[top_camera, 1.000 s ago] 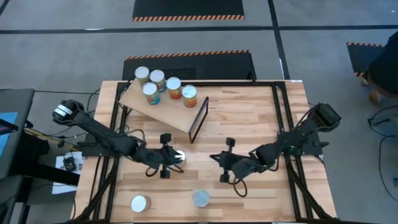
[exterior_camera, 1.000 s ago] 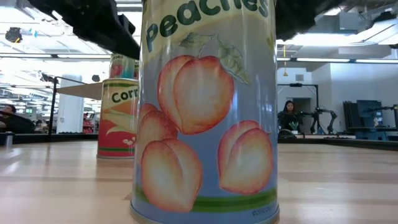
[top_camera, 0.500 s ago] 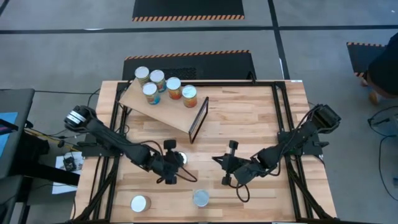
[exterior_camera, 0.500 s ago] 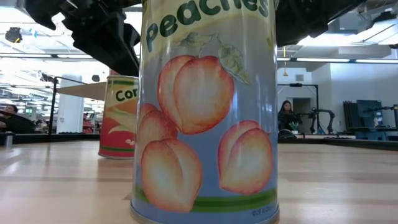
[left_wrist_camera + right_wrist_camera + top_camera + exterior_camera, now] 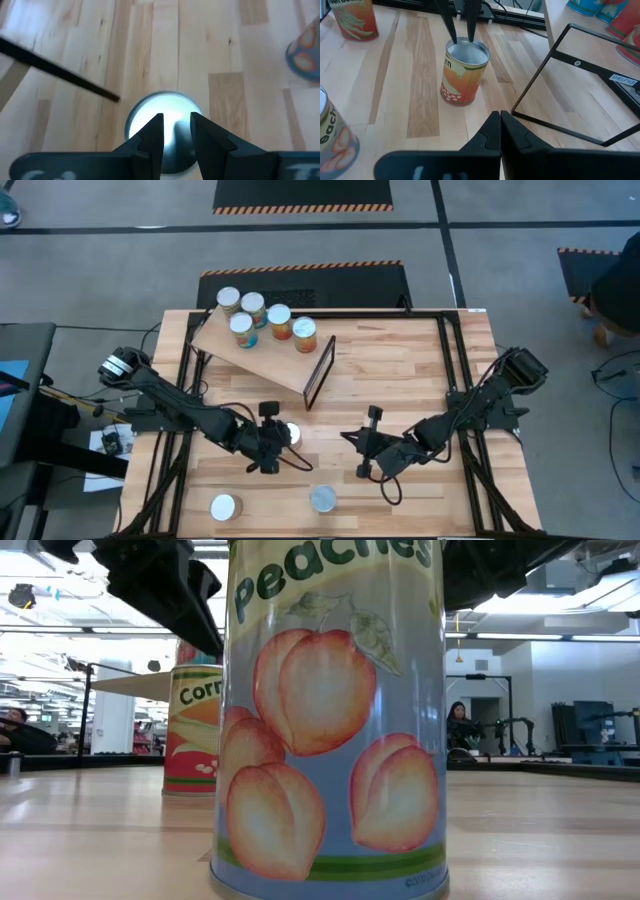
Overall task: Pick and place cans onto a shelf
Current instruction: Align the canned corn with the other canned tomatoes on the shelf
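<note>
Here, a rigid, smooth-sided corn can point(image 5: 465, 72) is approached from above by the narrowly parted left gripper point(image 5: 176, 131); its rim should be gripped.

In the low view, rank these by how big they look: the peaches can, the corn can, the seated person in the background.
1. peaches can, which looks huge only because it is nearest the camera
2. corn can
3. seated person, far off

Five cans point(image 5: 265, 319) are carried by the slanted shelf point(image 5: 262, 355) on the bench point(image 5: 400, 370); three more cans point(image 5: 323, 499) are stood directly on the bench.
</note>
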Controlling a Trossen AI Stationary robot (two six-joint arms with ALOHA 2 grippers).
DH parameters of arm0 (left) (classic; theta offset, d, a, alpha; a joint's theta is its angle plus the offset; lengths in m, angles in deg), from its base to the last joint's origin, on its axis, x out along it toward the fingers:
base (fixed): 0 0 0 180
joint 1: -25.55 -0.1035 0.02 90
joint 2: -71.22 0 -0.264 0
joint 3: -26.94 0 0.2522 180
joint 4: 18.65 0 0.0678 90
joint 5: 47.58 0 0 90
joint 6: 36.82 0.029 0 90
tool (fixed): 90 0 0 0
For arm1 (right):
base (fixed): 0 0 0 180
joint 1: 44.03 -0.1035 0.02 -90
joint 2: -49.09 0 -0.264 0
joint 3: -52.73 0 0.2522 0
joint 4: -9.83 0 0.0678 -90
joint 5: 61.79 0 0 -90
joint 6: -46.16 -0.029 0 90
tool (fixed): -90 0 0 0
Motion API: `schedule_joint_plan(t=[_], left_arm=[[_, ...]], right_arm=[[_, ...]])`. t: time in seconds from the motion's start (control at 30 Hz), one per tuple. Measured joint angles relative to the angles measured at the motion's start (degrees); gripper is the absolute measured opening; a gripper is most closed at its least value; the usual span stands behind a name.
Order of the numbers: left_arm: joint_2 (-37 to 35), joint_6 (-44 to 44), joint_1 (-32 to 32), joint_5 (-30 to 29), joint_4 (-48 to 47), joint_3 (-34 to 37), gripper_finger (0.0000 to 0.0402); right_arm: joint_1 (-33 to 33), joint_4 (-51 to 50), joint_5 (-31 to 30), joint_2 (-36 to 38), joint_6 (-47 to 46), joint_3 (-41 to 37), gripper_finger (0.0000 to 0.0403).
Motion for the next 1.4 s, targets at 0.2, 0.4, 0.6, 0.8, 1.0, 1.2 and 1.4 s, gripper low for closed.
schedule_joint_plan(t=[0.2,0.4,0.6,0.8,1.0,1.2,1.4], left_arm=[[-0.1,-0.6,0.2,7.1,0.5,0.0,0.0086],[3.0,-0.9,0.6,5.5,1.1,0.0,0.0086],[4.2,0.2,0.6,1.9,0.9,-0.2,0.0077],[3.7,5.8,1.1,1.8,-1.2,-0.2,0.0009],[-1.7,10.4,1.2,3.0,-8.8,0.2,0.0002],[-12.8,16.1,0.6,2.6,-13.8,0.1,0.0000],[-24.3,21.8,-2.0,2.4,-14.2,0.0,0.0000]], right_arm=[[0.0,0.0,0.0,0.0,0.0,0.0,0.0011],[0.0,0.0,0.0,0.0,0.0,0.0,0.0012],[0.0,0.1,0.0,0.0,0.1,0.0,0.0012],[0.0,0.0,0.0,0.0,0.1,0.0,0.0012],[0.0,-0.1,0.0,0.0,0.1,0.0,0.0012],[0.0,-0.2,0.2,0.0,0.1,0.0,0.0012],[0.0,-0.1,0.3,0.0,0.1,0.0,0.0012]])
